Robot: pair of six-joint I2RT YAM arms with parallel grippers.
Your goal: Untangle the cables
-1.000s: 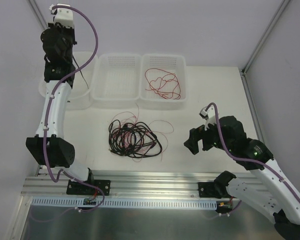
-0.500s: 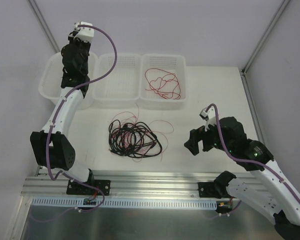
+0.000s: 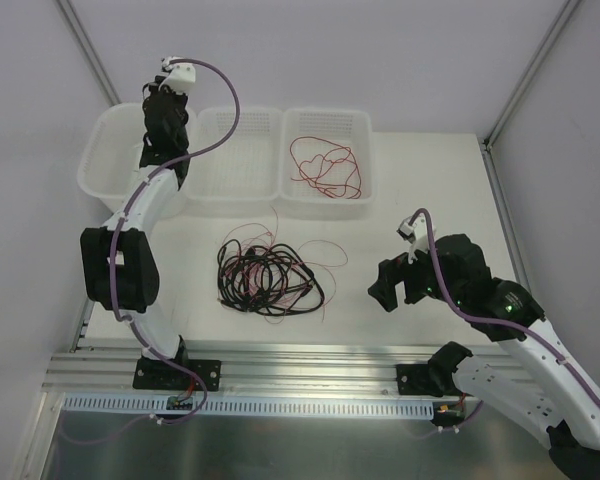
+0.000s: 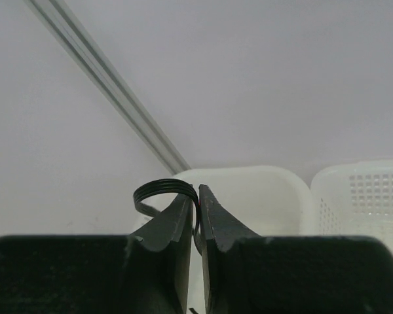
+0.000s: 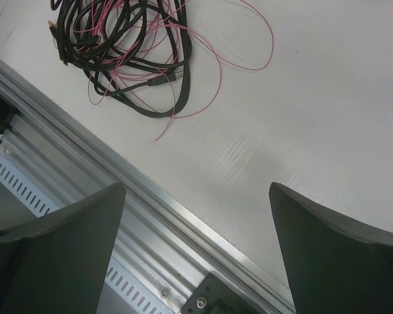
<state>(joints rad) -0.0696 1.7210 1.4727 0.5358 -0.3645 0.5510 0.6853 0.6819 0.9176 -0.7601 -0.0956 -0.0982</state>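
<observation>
Left gripper (image 4: 198,193) pinches a thin black cable loop (image 4: 164,188) above the leftmost white plastic basket (image 4: 262,190); judged step: depositing. Right gripper (image 5: 196,190) is spread wide beside the black-and-red cable tangle (image 3: 268,275) on the white tabletop (image 3: 420,190). Next: release into the basket.

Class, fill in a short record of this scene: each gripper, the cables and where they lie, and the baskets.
left gripper: shut on a black cable loop, up by the left basket
right gripper: open, holding nothing, over the table, right of the tangle
tangle: black and red cables, on the table in front of the baskets
red wire: lying apart in the right basket
baskets: three, white, side by side
</observation>
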